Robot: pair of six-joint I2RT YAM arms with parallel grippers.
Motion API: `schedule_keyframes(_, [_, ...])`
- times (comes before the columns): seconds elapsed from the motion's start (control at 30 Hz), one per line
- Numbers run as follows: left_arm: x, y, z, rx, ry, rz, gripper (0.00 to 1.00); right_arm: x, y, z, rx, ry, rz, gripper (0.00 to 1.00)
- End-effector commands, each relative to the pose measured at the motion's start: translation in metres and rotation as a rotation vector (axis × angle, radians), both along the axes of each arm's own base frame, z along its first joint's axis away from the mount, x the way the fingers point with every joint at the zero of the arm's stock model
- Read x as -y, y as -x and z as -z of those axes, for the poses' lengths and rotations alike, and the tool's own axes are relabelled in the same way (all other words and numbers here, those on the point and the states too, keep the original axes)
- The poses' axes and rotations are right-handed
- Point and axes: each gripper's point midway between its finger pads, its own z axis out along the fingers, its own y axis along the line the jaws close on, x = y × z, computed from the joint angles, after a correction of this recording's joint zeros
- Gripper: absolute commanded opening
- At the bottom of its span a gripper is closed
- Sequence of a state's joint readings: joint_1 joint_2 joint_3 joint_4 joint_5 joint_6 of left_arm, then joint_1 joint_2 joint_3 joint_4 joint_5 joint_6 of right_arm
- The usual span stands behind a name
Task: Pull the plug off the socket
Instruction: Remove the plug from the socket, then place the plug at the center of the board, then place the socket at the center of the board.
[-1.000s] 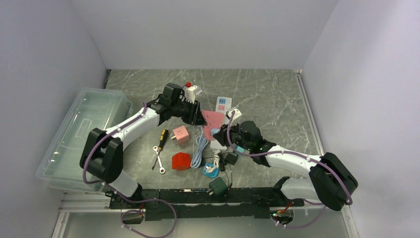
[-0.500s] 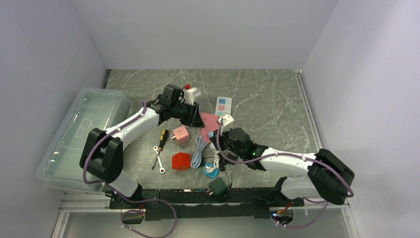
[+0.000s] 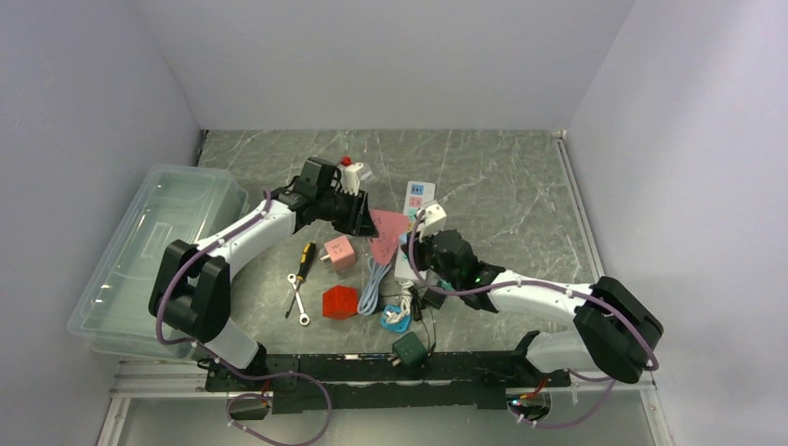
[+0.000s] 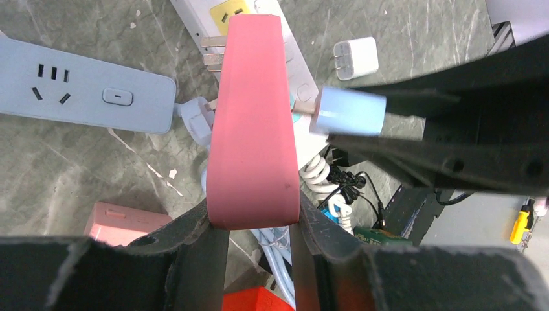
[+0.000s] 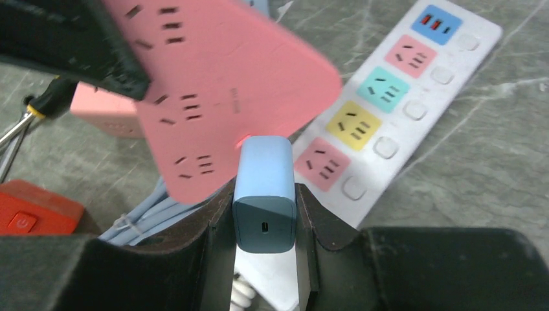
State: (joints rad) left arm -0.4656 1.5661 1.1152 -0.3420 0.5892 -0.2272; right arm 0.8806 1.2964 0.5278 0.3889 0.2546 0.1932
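A pink triangular socket block hangs above the table, pinched at the middle of one side by my left gripper. It also shows in the right wrist view and the top view. A light blue plug sits against the block's edge, and my right gripper is shut on its sides. In the left wrist view the plug stands a little off the block, with a short stretch of metal prong showing between them.
A white power strip with coloured sockets lies under the block. A grey-blue strip, white charger, pink cube, red cube, screwdriver, wrench and cables lie around. A clear bin stands at the left.
My right gripper has shifted only a little. My left gripper has drifted slightly left with the block.
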Motion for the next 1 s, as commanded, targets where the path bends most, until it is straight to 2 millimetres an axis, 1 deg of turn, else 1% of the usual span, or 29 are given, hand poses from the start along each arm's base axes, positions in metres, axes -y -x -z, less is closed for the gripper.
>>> schedule_keyframes(0.0, [0.003,-0.003,-0.017,0.05,0.034,0.022,0.0,-0.001,-0.006,-0.028,0.019,-0.135,-0.055,0.0])
schedule_keyframes(0.07, [0.003,-0.003,-0.017,0.052,0.032,0.019,0.0,0.003,-0.006,-0.032,0.022,-0.168,-0.061,0.0])
schedule_keyframes(0.17, [-0.001,-0.008,-0.023,0.05,0.07,0.006,0.0,0.015,-0.011,-0.035,0.023,-0.19,-0.029,0.0])
schedule_keyframes(0.23, [-0.009,-0.013,-0.029,0.047,0.099,-0.019,0.0,0.029,-0.019,-0.034,0.013,-0.19,0.036,0.0])
schedule_keyframes(0.27, [-0.014,-0.017,-0.032,0.044,0.116,-0.036,0.0,0.041,-0.026,-0.033,0.004,-0.192,0.089,0.0])
schedule_keyframes(0.33, [-0.025,-0.025,-0.036,0.046,0.135,-0.072,0.0,0.061,-0.037,-0.027,-0.028,-0.197,0.186,0.0])
schedule_keyframes(0.4, [-0.036,-0.033,-0.036,0.037,0.145,-0.111,0.0,0.078,-0.044,-0.017,-0.07,-0.204,0.26,0.0])
schedule_keyframes(0.5, [-0.049,-0.044,-0.03,-0.001,0.161,-0.16,0.0,0.094,-0.052,-0.002,-0.143,-0.219,0.338,0.0])
schedule_keyframes(0.6, [-0.062,-0.055,-0.023,-0.047,0.186,-0.202,0.0,0.104,-0.057,0.01,-0.206,-0.229,0.383,0.0])
schedule_keyframes(0.7, [-0.079,-0.065,-0.016,-0.086,0.197,-0.253,0.0,0.115,-0.061,0.022,-0.265,-0.235,0.432,0.01])
schedule_keyframes(0.8, [-0.095,-0.073,-0.009,-0.125,0.205,-0.303,0.0,0.124,-0.063,0.033,-0.325,-0.273,0.446,0.06])
schedule_keyframes(0.97, [-0.128,-0.084,0.004,-0.187,0.198,-0.403,0.0,0.126,-0.064,0.045,-0.405,-0.324,0.426,0.19])
